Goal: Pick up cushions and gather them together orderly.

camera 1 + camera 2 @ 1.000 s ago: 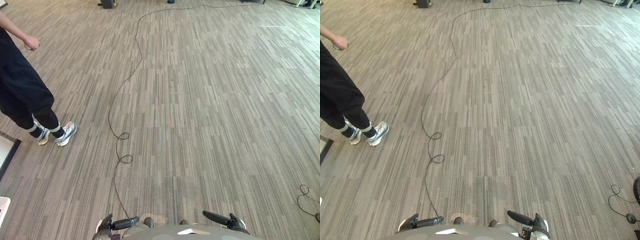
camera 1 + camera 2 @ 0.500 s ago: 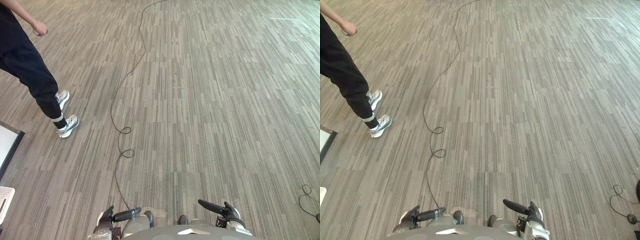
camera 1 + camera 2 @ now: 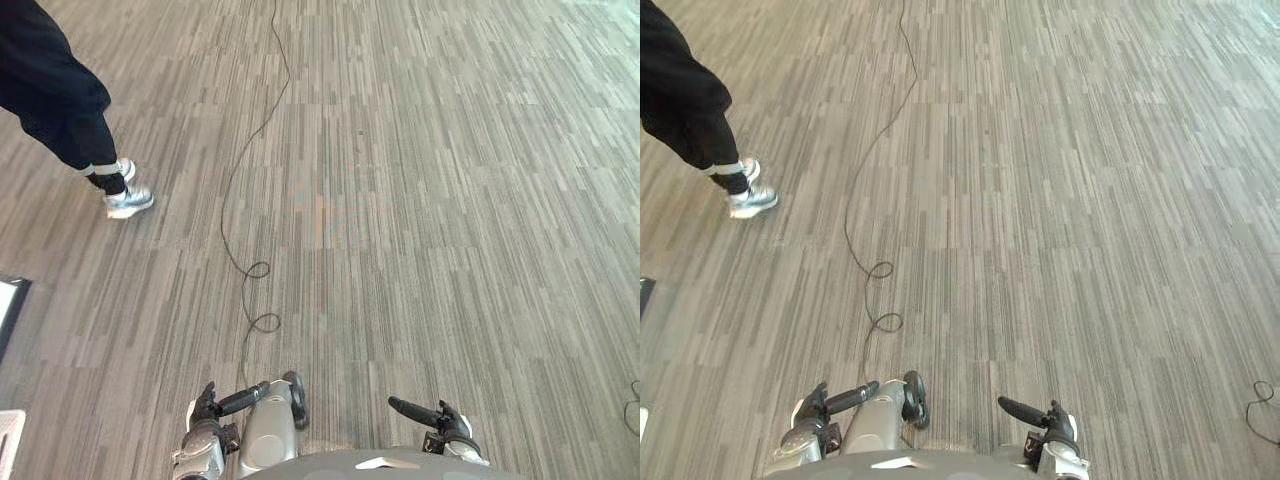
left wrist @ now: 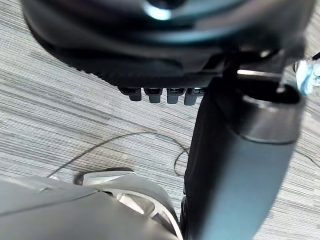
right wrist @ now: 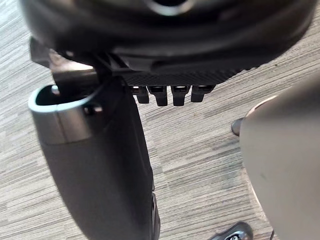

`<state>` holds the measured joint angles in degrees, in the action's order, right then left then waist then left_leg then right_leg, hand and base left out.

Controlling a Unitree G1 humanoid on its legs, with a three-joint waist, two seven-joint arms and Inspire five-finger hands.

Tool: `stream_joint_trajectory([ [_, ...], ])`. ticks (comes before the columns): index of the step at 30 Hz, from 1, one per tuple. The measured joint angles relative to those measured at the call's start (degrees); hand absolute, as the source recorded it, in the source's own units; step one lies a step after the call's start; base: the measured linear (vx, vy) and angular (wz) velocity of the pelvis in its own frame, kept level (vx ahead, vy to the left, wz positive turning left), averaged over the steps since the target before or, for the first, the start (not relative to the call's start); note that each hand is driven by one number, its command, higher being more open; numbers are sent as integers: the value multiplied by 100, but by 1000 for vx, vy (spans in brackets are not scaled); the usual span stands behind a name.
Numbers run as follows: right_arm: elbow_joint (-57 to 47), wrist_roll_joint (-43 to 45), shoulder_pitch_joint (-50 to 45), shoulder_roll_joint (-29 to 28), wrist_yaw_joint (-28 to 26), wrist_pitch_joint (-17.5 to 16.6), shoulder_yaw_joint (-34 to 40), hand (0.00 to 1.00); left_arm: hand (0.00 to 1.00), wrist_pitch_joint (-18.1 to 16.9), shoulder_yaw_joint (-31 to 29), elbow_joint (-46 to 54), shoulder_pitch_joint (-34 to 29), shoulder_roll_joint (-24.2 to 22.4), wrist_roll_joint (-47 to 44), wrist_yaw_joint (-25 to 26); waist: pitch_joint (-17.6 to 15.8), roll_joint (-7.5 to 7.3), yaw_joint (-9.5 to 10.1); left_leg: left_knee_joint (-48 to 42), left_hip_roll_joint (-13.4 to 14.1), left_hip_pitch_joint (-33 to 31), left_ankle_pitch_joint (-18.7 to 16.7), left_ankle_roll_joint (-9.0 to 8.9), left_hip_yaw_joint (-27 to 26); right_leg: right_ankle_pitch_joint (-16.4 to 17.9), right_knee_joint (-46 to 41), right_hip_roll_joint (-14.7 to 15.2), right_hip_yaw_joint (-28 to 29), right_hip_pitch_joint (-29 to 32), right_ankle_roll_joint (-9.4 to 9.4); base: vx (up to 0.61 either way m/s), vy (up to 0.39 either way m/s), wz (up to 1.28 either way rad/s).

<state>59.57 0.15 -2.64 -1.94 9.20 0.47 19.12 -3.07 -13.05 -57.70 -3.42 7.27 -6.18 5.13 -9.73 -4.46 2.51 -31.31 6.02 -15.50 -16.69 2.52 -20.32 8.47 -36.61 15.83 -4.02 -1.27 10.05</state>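
Observation:
My left hand (image 3: 222,404) hangs low at the bottom left of the eye views, thumb pointing inward, and holds nothing. In its wrist view the fingers (image 4: 161,94) are straight in a row beside the thumb, with striped grey carpet (image 4: 75,115) past them. My right hand (image 3: 432,415) hangs at the bottom right in the same pose. Its fingers (image 5: 170,94) are also relaxed and empty over the carpet. Grey-brown carpet floor (image 3: 400,200) stretches ahead of both hands.
A person in dark trousers and light shoes (image 3: 125,198) stands at the upper left. A dark-framed white panel (image 3: 8,298) lies at the left edge, and a white object (image 3: 8,432) sits in the lower left corner.
The camera has moved forward and tipped down, so the floor has shifted in view. The person has stepped further away to the upper left. Both hands stay low and empty.

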Motion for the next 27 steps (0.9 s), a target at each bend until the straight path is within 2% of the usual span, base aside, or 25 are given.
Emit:
stream_joint_trajectory([
  [1, -35, -1, 26, 9, -23, -38, -8, 100, 100, 8, 141, -3, 41, 20, 0, 6, -19, 22, -9, 142, -55, 363, -138, 7, 17, -212, -1526, 35, 117, 667, 110, 474, 190, 9],
  [2, -62, -2, 59, 33, -32, -74, -26, 100, 100, 16, 193, -4, 61, -19, 0, 7, -34, 33, -23, 358, -75, 757, -203, -10, 26, -90, -2344, -4, 20, 1055, -94, 552, 148, 4],
  [3, -64, -2, 60, 34, -32, -74, -27, 100, 100, 16, 197, -4, 64, -21, 0, 7, -35, 33, -24, 369, -77, 783, -205, -13, 26, -82, -2369, -7, 10, 1075, -107, 525, 60, -5],
  [4, -209, 0, 67, 55, -35, -140, -67, 100, 100, 17, 313, -4, 70, -110, 0, 16, -80, 110, -80, 874, -86, 1484, -242, -51, 29, 212, -2807, -143, -386, 1633, -531, 421, 4, -3],
  [6, -303, 1, 80, 64, -34, -197, -138, 100, 100, 17, 324, -6, 73, -182, -2, 4, -88, 138, -159, 1126, -86, 1787, -238, -92, 46, 372, -2631, -215, -639, 1950, -601, 291, -48, 9],
  [7, -362, 4, 121, 111, -36, -230, -180, 100, 100, 16, 326, -59, 130, -280, -2, -4, -129, 163, -215, 1372, -84, 2126, -234, -113, 51, 499, -2137, -260, -927, 2262, -787, 448, -126, 18],
  [8, -378, 8, 183, 136, -39, -230, -182, 100, 100, 25, 320, -137, 198, -343, 0, -2, -154, 203, -259, 1552, -48, 2348, -231, -118, 51, 524, -1524, -338, -1117, 2463, -834, 737, -221, 30],
  [9, -431, 6, 231, 153, -41, -234, -183, 100, 100, 31, 347, -220, 295, -390, -1, -13, -183, 251, -306, 1798, 12, 2598, -227, -137, 76, 410, -312, -504, -1260, 2649, -772, 473, -150, 32],
  [10, -423, 1, 242, 157, -42, -237, -184, 100, 100, 31, 379, -236, 310, -390, 1, -11, -187, 250, -315, 1879, 16, 2690, -238, -196, 111, 275, 172, -561, -1240, 2639, -738, 621, -248, 58],
  [11, -368, 9, 253, 186, -49, -231, -166, 100, 100, 31, 416, -295, 316, -378, 9, -11, -204, 228, -350, 2051, -23, 2958, -323, -418, 315, -603, 865, -657, -1122, 2566, -847, 456, -205, 44],
  [12, -307, -42, 388, 314, -46, -206, -131, 100, 100, 36, 467, -411, 423, -486, 21, -22, -273, 435, -312, 2123, 170, 3153, -284, -564, 459, -378, 535, -789, -1179, 2526, -1111, 678, -301, 38],
  [14, -298, -64, 431, 383, -51, -209, -117, 100, 100, 47, 468, -433, 454, -547, 80, -44, -308, 531, -319, 1958, 260, 3156, -164, -752, 576, 24, 211, -798, -1217, 2543, -1178, 399, -181, 12],
  [15, -316, -51, 440, 387, -50, -177, -24, 100, 100, 59, 420, -434, 454, -581, 177, -36, -317, 599, -344, 1330, 416, 2998, -101, -842, 696, 357, 17, -823, -1305, 2445, -1233, 446, -222, 20],
  [16, -321, -53, 437, 385, -45, -160, -15, 100, 100, 68, 286, -412, 454, -602, 221, -35, -360, 654, -385, 164, 680, 2584, 97, -995, 910, 574, 43, -916, -1405, 2155, -1253, 763, -360, 21],
  [17, -305, -62, 415, 386, -37, -128, -37, 100, 100, 76, 224, -339, 438, -594, 228, -36, -393, 688, -397, -1145, 909, 2084, 607, -1064, 1201, 708, 178, -1036, -1473, 1794, -1289, 742, -309, 9],
  [18, -273, -65, 390, 376, -18, -91, -150, 100, 100, 63, 73, -187, 379, -618, 231, -43, -418, 718, -375, -2421, 1178, 1584, 661, -1173, 1240, 795, 422, -1231, -1478, 1371, -1319, 621, -222, -12],
  [20, -261, -67, 327, 308, -2, -61, -306, 100, 100, 44, 5, 80, 354, -593, 233, 0, -457, 681, -290, -3304, 1376, 1037, 572, -1044, 994, 874, 841, -1393, -1408, 766, -1387, 422, -79, -24],
  [22, -260, -54, 259, 293, -2, -43, -400, 100, 100, -14, -67, 292, 328, -598, 232, 10, -477, 563, -255, -3200, 1352, 479, 442, -825, 668, 954, 1274, -1408, -1312, 227, -1350, 485, -7, -22],
  [23, -264, -53, 220, 303, 20, -26, -461, 100, 100, -30, -111, 421, 305, -603, 230, 16, -476, 555, -245, -2750, 1278, 106, 307, -730, 499, 982, 1584, -1402, -1207, -133, -1283, 442, 27, -26],
  [24, -264, -53, 210, 304, 24, -15, -467, 100, 100, -32, -117, 452, 298, -604, 230, 14, -475, 552, -237, -2555, 1233, 17, 279, -695, 473, 980, 1668, -1395, -1171, -228, -1258, 550, 107, -54],
  [25, -256, -57, 201, 291, 29, 30, -468, 100, 100, -60, -147, 473, 302, -620, 229, 16, -484, 522, -126, -1653, 1093, -188, 227, -686, 334, 969, 1877, -1321, -969, -531, -1201, 386, 121, -52],
  [26, -252, -56, 200, 282, 32, 40, -467, 100, 100, -64, -148, 472, 306, -623, 229, 17, -495, 504, -97, -1376, 1033, -233, 229, -690, 334, 972, 1932, -1292, -913, -621, -1195, 490, 167, -74],
  [27, -251, -56, 193, 228, 42, 52, -463, 100, 100, -64, -153, 477, 312, -614, 227, 24, -514, 430, -18, -656, 843, -313, 304, -675, 365, 1021, 2045, -1168, -806, -806, -1109, 529, 248, -71],
])
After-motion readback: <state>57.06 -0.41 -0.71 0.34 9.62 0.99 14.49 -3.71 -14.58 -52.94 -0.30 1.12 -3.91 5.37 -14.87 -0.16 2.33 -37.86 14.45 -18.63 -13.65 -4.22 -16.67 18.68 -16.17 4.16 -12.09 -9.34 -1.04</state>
